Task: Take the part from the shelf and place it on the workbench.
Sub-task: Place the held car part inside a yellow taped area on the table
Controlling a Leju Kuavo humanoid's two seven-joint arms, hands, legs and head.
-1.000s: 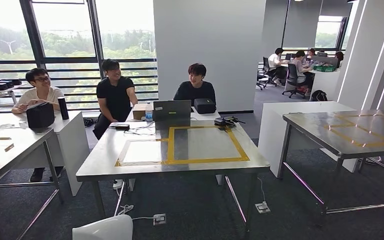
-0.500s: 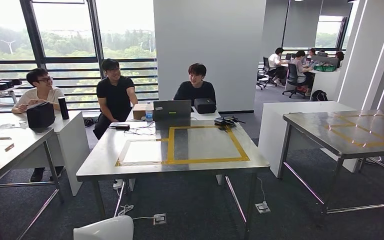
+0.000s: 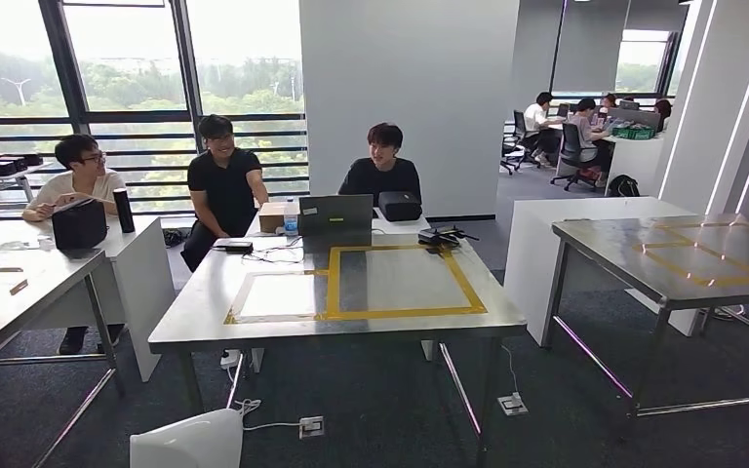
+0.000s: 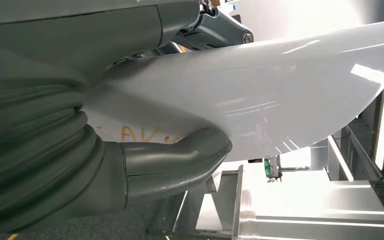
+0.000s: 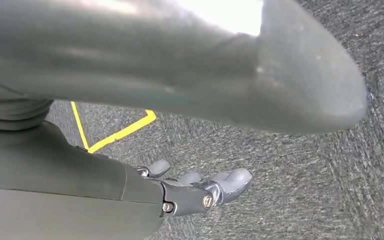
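While the left hand (image 4: 130, 125) holds the white part (image 4: 260, 95), its thick thumb presses on one face of the curved sheet and darker fingers (image 4: 215, 30) lie on the other face. From the head view, the part (image 3: 187, 444) shows at the low edge, in front of the workbench (image 3: 205, 312) and below its top, not touching it. On the workbench a square of yellow tape (image 3: 405, 283) is marked, with a laptop (image 3: 335, 214) and a carton (image 3: 273, 216) at its far side. Three people sit behind it, near the windows. A second steel table (image 3: 683, 258) stands to the right, well apart. The right hand (image 5: 200, 187) hangs over grey carpet (image 5: 305, 180) with a yellow line (image 5: 115, 132); its fingers are slightly curled and apart, and it holds nothing.
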